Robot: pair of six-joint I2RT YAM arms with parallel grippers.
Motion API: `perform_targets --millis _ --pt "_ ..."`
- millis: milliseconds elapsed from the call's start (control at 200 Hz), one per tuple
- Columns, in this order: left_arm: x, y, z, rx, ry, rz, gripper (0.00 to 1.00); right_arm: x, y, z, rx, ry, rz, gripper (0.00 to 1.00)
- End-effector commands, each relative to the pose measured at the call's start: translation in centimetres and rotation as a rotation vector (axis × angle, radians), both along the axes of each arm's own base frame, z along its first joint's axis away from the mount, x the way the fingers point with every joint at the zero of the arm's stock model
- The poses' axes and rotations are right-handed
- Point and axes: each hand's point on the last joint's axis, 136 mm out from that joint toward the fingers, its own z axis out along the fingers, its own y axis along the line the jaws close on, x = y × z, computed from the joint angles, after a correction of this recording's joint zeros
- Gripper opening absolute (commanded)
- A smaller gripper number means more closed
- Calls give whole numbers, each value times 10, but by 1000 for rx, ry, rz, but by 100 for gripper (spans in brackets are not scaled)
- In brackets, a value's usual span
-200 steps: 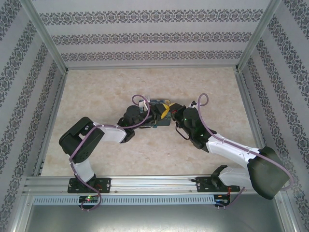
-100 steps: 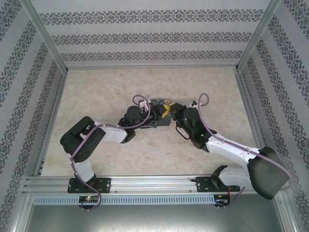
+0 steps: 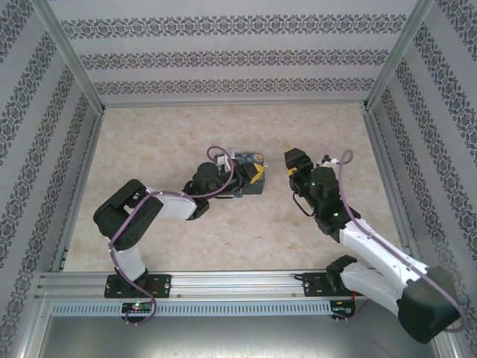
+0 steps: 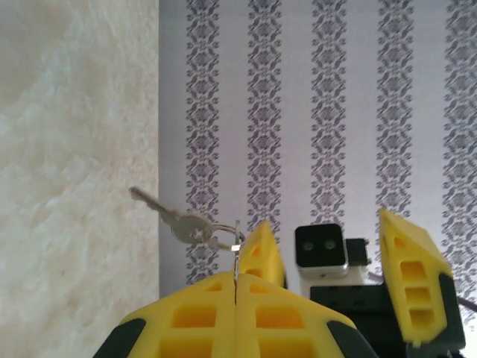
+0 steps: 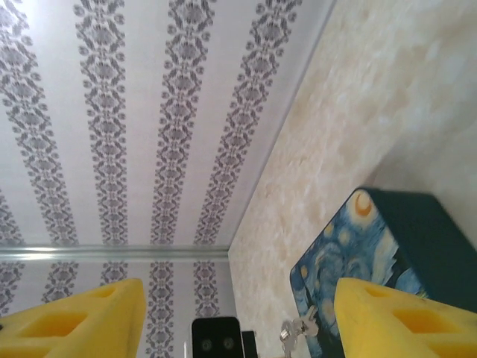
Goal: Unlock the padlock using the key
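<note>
No text, label or number can be read.

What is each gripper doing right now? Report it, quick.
Left gripper: shut, pinching the key by its ring.
Right gripper: open, holding nothing.

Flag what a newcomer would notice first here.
First, the left gripper: yellow, shut on a small bunch of keys that juts out ahead of it. Next, the Starry Night box near the middle of the table, right beside that gripper. The right gripper stands open, apart from the box on its left.
</note>
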Motion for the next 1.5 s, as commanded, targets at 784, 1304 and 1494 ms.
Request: perform_targets --millis 784,1304,1494 --pt "-36 14 38 310 -338 -496 0 2 61 13 -186 -209 733 53" --pt "-26 15 36 299 -329 -506 0 -12 83 -8 -141 -214 850 39" --pt "-23 17 35 301 -324 -499 0 -17 83 -13 -131 -211 854 34"
